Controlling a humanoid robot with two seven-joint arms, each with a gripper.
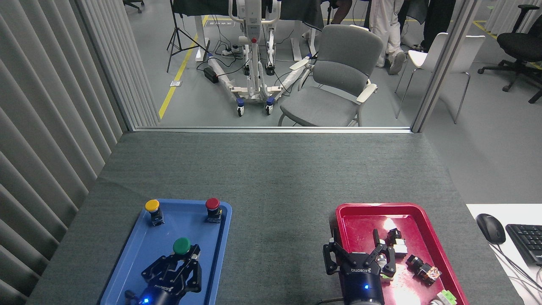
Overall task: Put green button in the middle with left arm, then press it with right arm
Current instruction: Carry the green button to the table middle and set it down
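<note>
The left arm (182,257) grips the green button (181,245) in its fingers over the blue tray (139,250); the right arm (360,252) hovers, fingers spread, at the red tray (427,235)

A robotics lab or test area inside an open office is shown. A felt-covered table (271,178) is fenced by ribbed partition panels (55,106), and beyond it a wheeled white equipment stand (253,63) with trailing cables, a tripod (180,34) and yellow floor tape (175,76) can be seen. Office chairs (338,76), a keyboard (527,241) and a mouse (490,228) are set nearby.
</note>
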